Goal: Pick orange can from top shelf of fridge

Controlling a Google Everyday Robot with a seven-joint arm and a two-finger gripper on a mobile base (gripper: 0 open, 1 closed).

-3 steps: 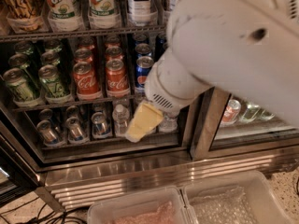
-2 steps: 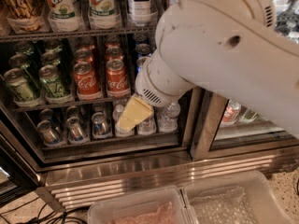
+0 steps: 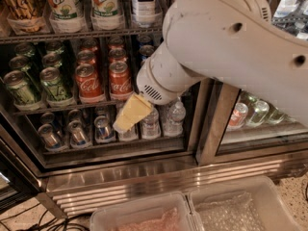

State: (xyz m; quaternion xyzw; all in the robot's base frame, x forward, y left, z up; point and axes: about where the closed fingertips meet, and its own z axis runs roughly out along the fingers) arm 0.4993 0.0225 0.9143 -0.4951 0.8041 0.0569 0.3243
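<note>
hand shifted left | tilted down-left before fridge | grip: cannot tell

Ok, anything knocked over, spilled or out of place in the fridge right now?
Nothing stands out: the tall glossy orange can stands upright on the grey wire top shelf, and the short red cans and green cans below stand in tidy rows. The yellow-tipped gripper hangs low, before the bottom rack.

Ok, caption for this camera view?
Pincer hangs low before the fridge; orange can stands untouched on the top shelf.
</note>
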